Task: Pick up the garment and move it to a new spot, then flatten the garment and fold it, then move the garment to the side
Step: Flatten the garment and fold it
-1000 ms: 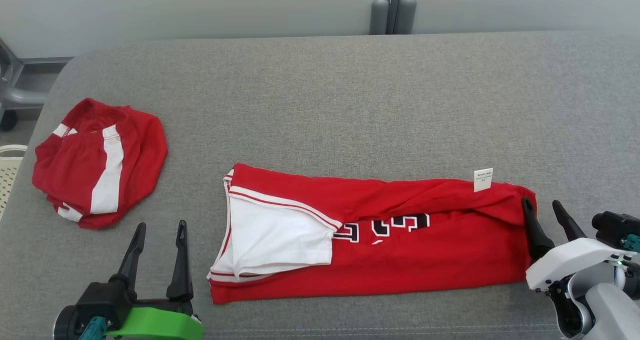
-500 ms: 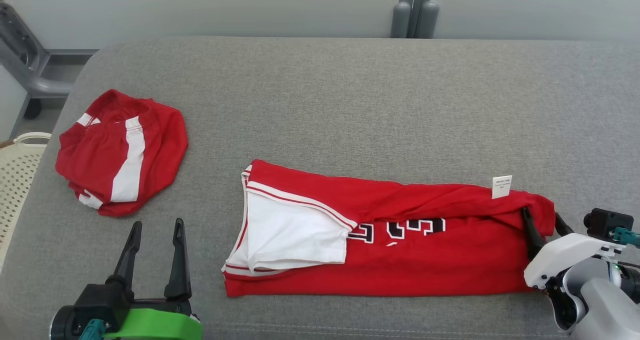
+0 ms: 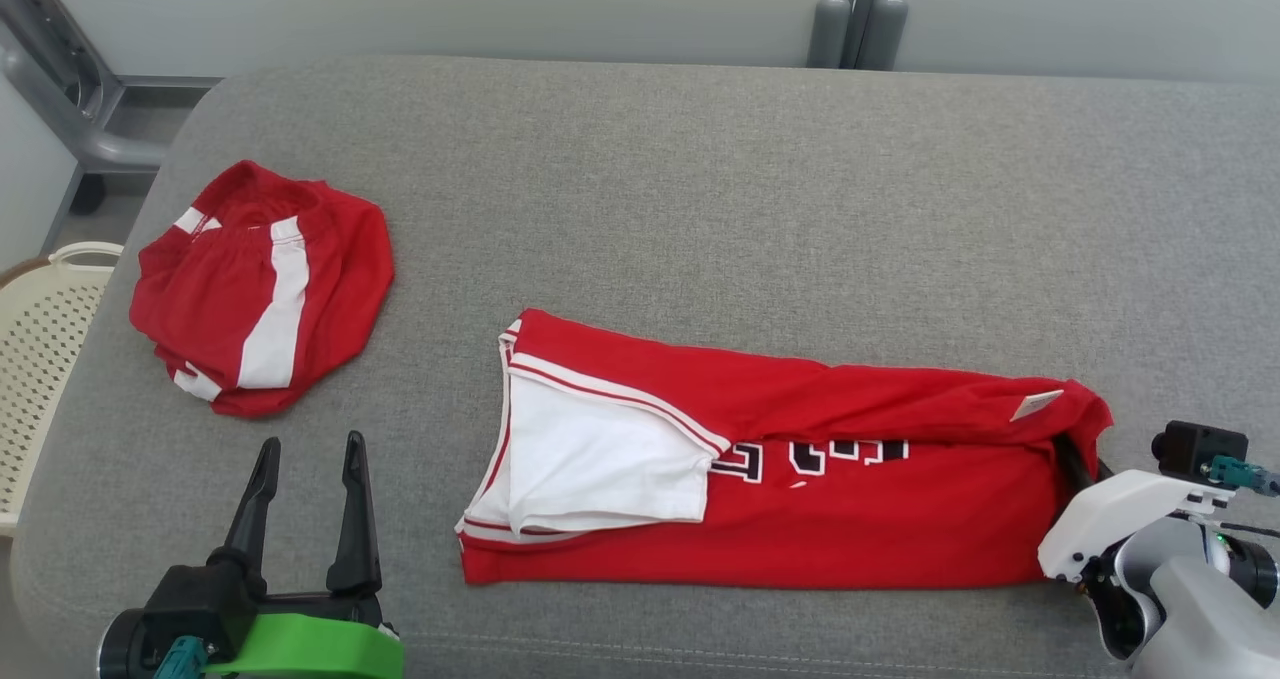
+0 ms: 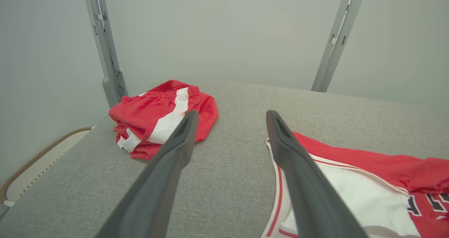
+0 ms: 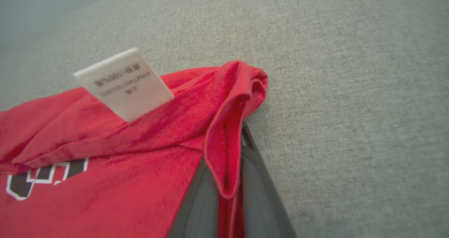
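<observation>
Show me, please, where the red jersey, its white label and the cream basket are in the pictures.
red jersey (image 3: 880,524): head view, on the plain red panel below the lettering.
white label (image 5: 124,82): right wrist view, on the middle of the label.
cream basket (image 3: 40,359): head view, on its perforated wall.

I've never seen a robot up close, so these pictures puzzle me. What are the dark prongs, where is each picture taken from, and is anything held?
It is a two-armed robot; each pair of dark prongs is a pincer, its hand. The wide picture comes from a camera on its head, looking down at a grey padded surface. On it lie a red jersey and folded red shorts. The other two come from cameras on the wrists, looking along the prongs. The left pincer is open and holds nothing. The right pincer is closed on the jersey's edge, near its white label.
</observation>
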Motion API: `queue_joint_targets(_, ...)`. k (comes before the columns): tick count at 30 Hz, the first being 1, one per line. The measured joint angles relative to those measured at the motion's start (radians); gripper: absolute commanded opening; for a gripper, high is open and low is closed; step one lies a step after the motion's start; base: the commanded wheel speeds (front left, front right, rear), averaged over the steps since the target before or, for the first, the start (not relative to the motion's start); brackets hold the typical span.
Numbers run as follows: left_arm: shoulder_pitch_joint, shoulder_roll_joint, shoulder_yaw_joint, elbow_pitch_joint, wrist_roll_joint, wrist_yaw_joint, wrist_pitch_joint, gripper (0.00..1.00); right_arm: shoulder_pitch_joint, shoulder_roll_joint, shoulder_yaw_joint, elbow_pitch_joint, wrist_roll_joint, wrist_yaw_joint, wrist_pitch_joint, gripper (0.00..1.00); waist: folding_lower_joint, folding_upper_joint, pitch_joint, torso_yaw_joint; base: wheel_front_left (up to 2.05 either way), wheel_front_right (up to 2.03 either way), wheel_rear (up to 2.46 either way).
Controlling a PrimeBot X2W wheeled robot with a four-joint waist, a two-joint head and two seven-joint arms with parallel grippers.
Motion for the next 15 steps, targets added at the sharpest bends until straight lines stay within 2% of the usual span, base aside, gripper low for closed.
queue_joint_targets(15,-0.007,0.000,0.002,0.000,-0.004,0.004,0.000,1.00,-0.158,-0.147,-0.015,0.058,-0.044,0.000,-0.027,0.00,0.0000,0.0000,0.019,-0.039,0.00,0.00,0.00)
